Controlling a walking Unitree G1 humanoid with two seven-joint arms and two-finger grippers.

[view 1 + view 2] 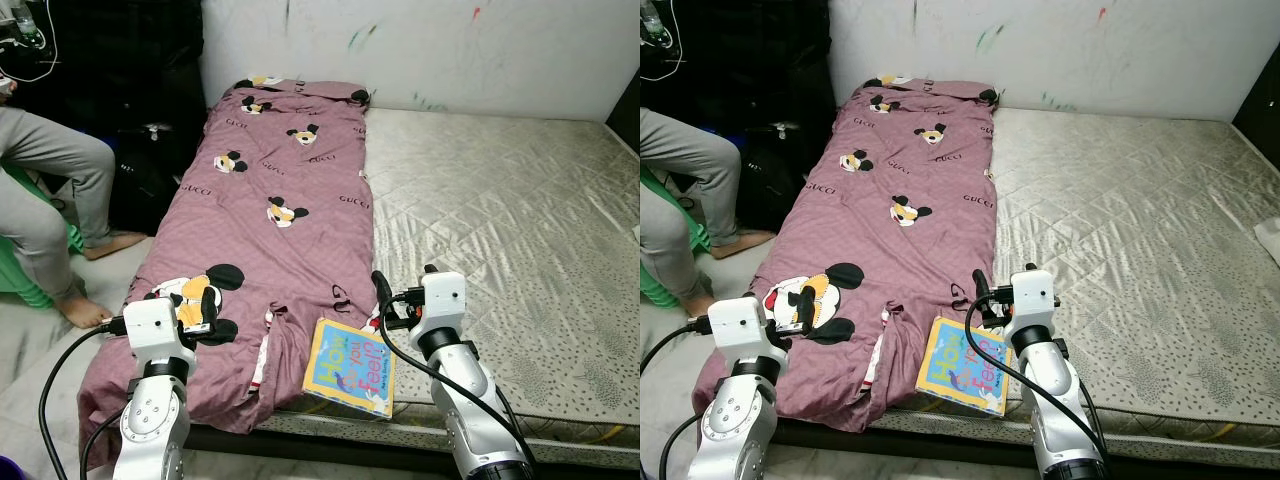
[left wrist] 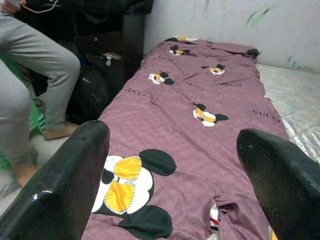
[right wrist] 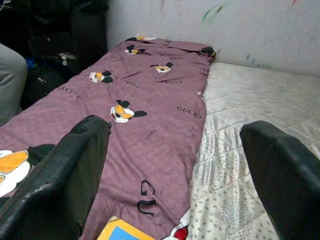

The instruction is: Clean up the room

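At your far left a person (image 1: 50, 200) in grey trousers sits beside the bed (image 1: 520, 220). Your left pincer (image 2: 170, 200) hovers spread over the mauve cartoon-print blanket (image 1: 270, 230) — a long strip running from the near edge up to the wall. A bright children's book (image 1: 350, 367) lies flat at the near edge, slightly tilted. Your right pincer (image 3: 175, 190) hovers spread just beside it.

You get even, soft indoor light with sharp head views, a faint sheen on the pale mattress (image 1: 520, 210) at right, a dark underexposed far-left corner, and close black fingers (image 2: 60, 185) looming soft and out of focus in both wrist views.
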